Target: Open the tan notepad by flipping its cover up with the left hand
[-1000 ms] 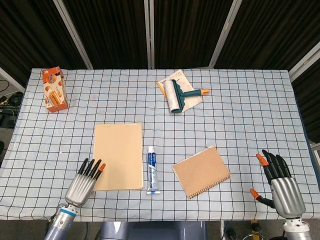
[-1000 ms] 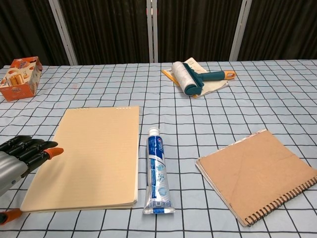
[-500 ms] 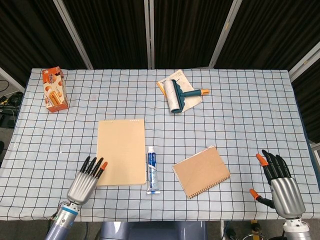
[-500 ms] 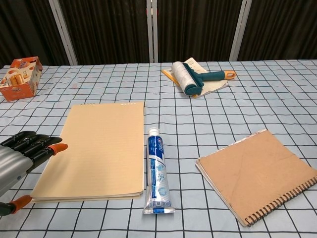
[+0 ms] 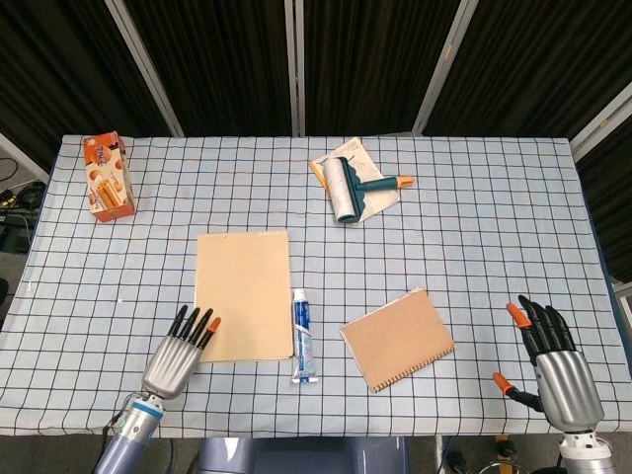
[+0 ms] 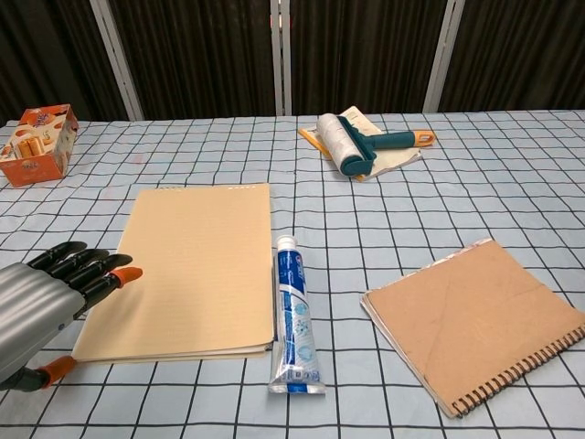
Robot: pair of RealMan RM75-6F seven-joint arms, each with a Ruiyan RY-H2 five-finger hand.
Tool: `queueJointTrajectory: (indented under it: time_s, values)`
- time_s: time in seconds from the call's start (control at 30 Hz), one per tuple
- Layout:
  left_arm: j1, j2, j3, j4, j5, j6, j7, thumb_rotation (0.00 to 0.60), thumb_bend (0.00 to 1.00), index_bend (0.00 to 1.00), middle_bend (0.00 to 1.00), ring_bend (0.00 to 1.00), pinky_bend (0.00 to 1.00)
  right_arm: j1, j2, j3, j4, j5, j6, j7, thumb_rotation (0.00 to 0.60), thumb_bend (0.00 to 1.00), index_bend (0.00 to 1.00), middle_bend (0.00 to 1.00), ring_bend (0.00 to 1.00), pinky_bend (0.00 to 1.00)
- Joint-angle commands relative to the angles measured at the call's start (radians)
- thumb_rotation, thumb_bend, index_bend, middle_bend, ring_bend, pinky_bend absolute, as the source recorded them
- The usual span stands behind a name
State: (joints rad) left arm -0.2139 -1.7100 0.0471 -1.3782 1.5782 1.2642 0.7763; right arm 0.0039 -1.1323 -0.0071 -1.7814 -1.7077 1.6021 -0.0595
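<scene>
The tan notepad [image 5: 244,294] lies flat and closed, its near left edge under the left hand's index fingertip. It has slid right over the last second and now touches the toothpaste tube [image 5: 303,336]; the cover is not lifted. Both hands hold nothing, fingers extended; the right hand [image 5: 554,364] hasn't moved.
</scene>
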Motion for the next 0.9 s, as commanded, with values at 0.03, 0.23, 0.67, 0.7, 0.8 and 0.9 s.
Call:
queueJointTrajectory:
  time_s: [0.03,0.23,0.67,0.7,0.8,0.9]
  values:
    - [-0.006,-0.004,-0.006,-0.004,-0.006,-0.004,0.005,0.600,0.61,0.05,0.00,0.00,0.00,-0.001,0.001,0.000,-0.002,0.002,0.000,0.006,0.600,0.08,0.05,0.00,0.00,0.00]
    - [-0.013,-0.009,-0.011,-0.007,-0.006,0.005,0.002,0.600,0.65,0.06,0.00,0.00,0.00,-0.003,0.002,0.000,-0.004,0.002,0.004,0.010,0.600,0.08,0.06,0.00,0.00,0.00]
    - [-0.044,-0.026,-0.043,0.015,-0.065,-0.038,0.056,0.600,0.66,0.06,0.00,0.00,0.00,-0.007,0.006,0.001,-0.009,0.000,0.011,0.015,0.600,0.08,0.07,0.00,0.00,0.00]
    - [-0.049,-0.025,-0.049,0.010,-0.072,-0.042,0.065,0.600,0.66,0.06,0.00,0.00,0.00,-0.008,0.006,0.001,-0.010,0.000,0.012,0.016,0.600,0.08,0.07,0.00,0.00,0.00]
    - [-0.057,-0.022,-0.056,0.001,-0.083,-0.049,0.079,0.600,0.66,0.06,0.00,0.00,0.00,-0.008,0.007,0.001,-0.011,0.000,0.012,0.018,0.600,0.08,0.07,0.00,0.00,0.00]
    - [-0.070,-0.019,-0.069,-0.015,-0.103,-0.061,0.094,0.600,0.66,0.09,0.00,0.00,0.00,-0.008,0.007,0.000,-0.012,-0.002,0.011,0.018,0.600,0.08,0.07,0.00,0.00,0.00]
